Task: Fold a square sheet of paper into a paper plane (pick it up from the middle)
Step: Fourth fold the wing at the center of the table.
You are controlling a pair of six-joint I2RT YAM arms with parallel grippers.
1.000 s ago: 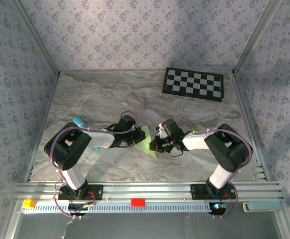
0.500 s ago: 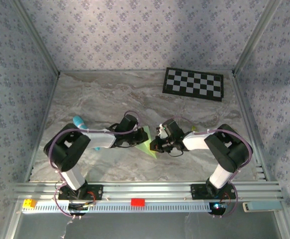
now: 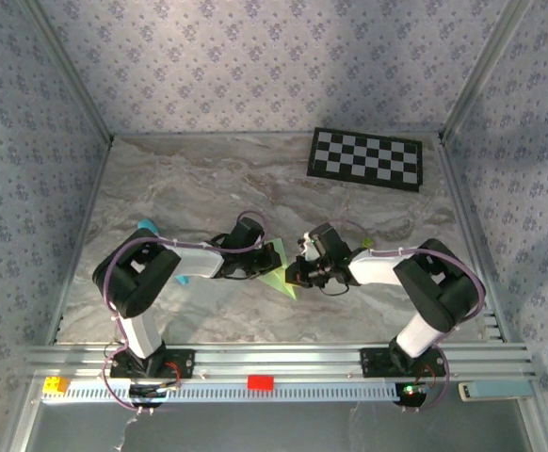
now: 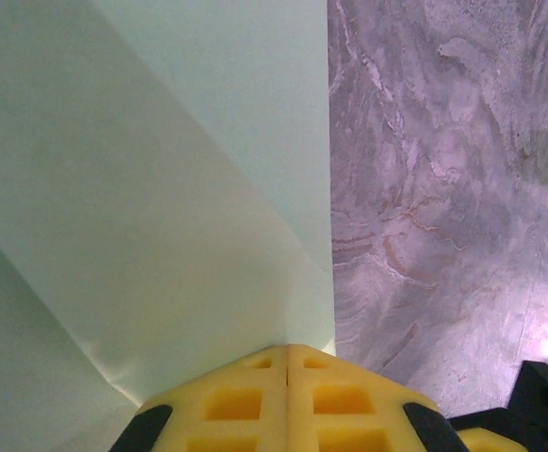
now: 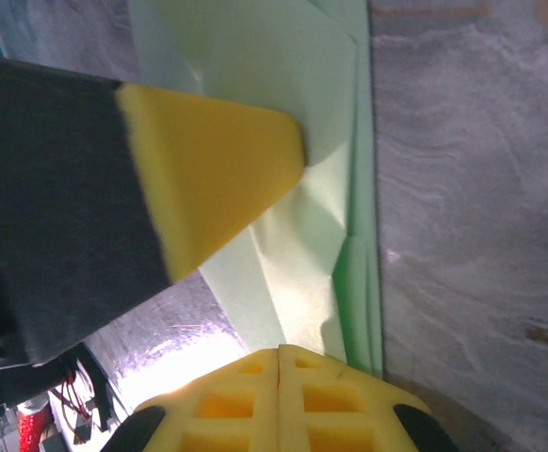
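Mid-fold: partly folded sheet of paper [image 3: 276,268] sits btwn both grippers. Left gripper [image 4: 286,350] jaws together, paper just ahead of tips. Right gripper [image 5: 281,352] jaws together too, tips at layered edge. Next prob. needs pressing crease flat w/o shifting sheet.

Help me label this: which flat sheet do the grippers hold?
The pale mint-green paper, folded and pinched by the left gripper and right gripper; the black-and-white checkerboard lies untouched.
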